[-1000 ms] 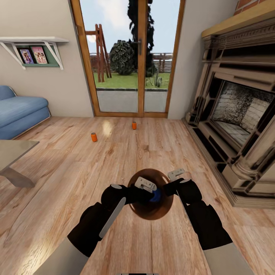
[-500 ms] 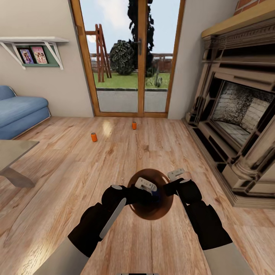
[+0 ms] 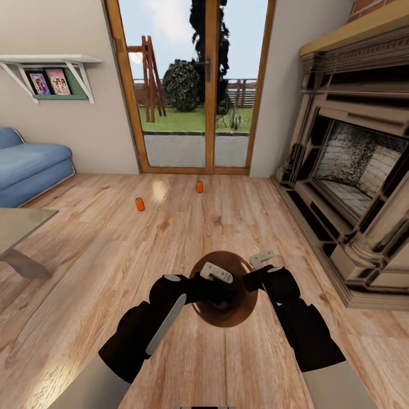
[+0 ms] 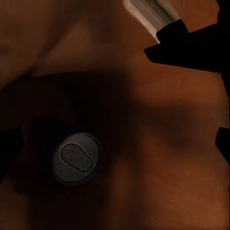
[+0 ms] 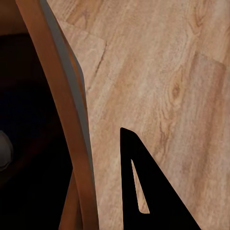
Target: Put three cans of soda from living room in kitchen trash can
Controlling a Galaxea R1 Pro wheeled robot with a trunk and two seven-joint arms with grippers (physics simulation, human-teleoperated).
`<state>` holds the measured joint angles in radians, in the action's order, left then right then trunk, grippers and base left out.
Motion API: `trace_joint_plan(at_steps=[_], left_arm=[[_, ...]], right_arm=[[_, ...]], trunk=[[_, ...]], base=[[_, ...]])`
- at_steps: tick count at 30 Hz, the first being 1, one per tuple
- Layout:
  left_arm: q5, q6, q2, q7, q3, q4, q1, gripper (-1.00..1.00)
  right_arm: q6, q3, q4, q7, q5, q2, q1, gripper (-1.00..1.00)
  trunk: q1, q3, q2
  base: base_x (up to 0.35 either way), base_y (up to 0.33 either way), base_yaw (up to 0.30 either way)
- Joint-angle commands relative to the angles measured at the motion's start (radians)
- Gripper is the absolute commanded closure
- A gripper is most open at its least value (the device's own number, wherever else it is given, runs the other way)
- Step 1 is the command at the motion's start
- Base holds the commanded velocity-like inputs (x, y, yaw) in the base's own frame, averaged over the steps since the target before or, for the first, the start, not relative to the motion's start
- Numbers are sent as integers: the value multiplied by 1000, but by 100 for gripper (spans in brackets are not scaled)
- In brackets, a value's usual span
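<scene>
wood floor: two orange cans, bin, table leg.

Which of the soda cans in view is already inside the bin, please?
The dark can whose pale top shows upright on the tash can's brown bottom, below the left tool. The two orange cans stand on the floor near the garden doors.

Blue can released from the left gripper since a second ago: then held between the fingers above the bin, now standing upright on the bin's brown floor, pale top showing. Gripper's fingers now spread and empty.
</scene>
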<state>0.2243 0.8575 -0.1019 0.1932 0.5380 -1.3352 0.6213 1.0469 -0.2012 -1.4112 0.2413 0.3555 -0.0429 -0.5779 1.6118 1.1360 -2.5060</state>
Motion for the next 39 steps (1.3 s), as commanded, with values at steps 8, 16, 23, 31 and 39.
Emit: trace_joint_plan(at_steps=[8, 16, 23, 31, 39], left_arm=[[8, 13, 16, 19, 0, -217, -80, -100], [15, 7, 134, 211, -93, -253, -106, -100], [16, 4, 176, 422, -359, -254, -107, -100], [1, -70, 245, 578, -747, -227, -109, -100], [-114, -347, 241, 492, -785, -86, -196, -100]], right_arm=[[0, 1, 16, 0, -7, 0, 0, 100], [0, 6, 26, 0, -7, 1, 0, 100], [0, 8, 27, 0, -7, 1, 0, 100], [0, 15, 27, 0, -9, 3, 0, 100], [0, 93, 21, 8, -12, 13, 2, 100]], trunk=[[0, 0, 0], [0, 0, 0], [0, 0, 0], [0, 0, 0], [0, 0, 0]], base=[[0, 0, 0], [0, 0, 0], [0, 0, 0], [0, 0, 0], [0, 0, 0]])
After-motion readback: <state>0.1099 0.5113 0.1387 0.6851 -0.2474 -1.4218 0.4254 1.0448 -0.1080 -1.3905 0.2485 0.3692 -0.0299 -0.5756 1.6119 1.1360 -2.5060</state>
